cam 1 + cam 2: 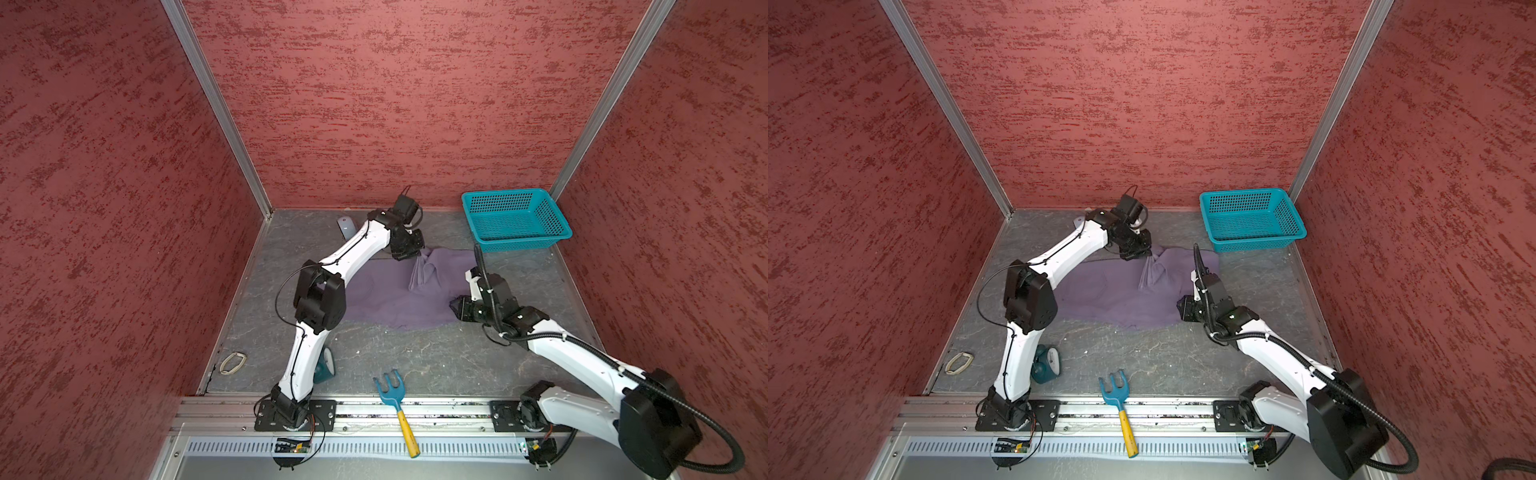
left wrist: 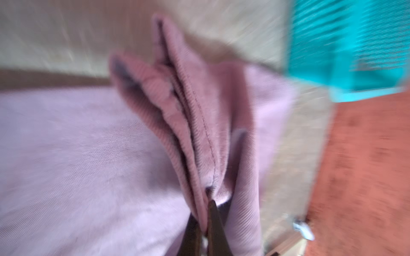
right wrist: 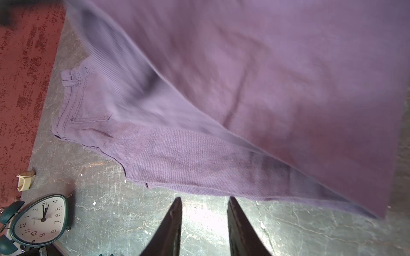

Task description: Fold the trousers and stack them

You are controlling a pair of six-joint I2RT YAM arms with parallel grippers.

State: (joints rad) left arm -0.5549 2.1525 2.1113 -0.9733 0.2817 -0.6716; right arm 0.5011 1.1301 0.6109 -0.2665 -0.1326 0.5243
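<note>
The purple-grey trousers (image 1: 399, 299) (image 1: 1121, 295) lie spread on the grey floor in both top views. At their far edge my left gripper (image 1: 417, 253) (image 1: 1144, 255) is shut on a bunched fold of the cloth, which hangs lifted from it. The left wrist view, blurred, shows that gripper (image 2: 205, 212) pinching a hemmed fold of the trousers (image 2: 199, 110). My right gripper (image 1: 453, 309) (image 1: 1181, 307) sits low at the trousers' right edge. In the right wrist view it (image 3: 204, 199) is open over bare floor, just short of the trousers (image 3: 244, 88).
A teal basket (image 1: 519, 243) (image 1: 1254, 245) (image 2: 355, 44) stands at the back right, close to the trousers. A teal alarm clock (image 1: 1046, 365) (image 3: 40, 219) sits near the left arm's base. A blue rake (image 1: 392, 390) lies at the front rail, a grey mouse (image 1: 345, 226) at the back, a cream band (image 1: 232, 362) at left.
</note>
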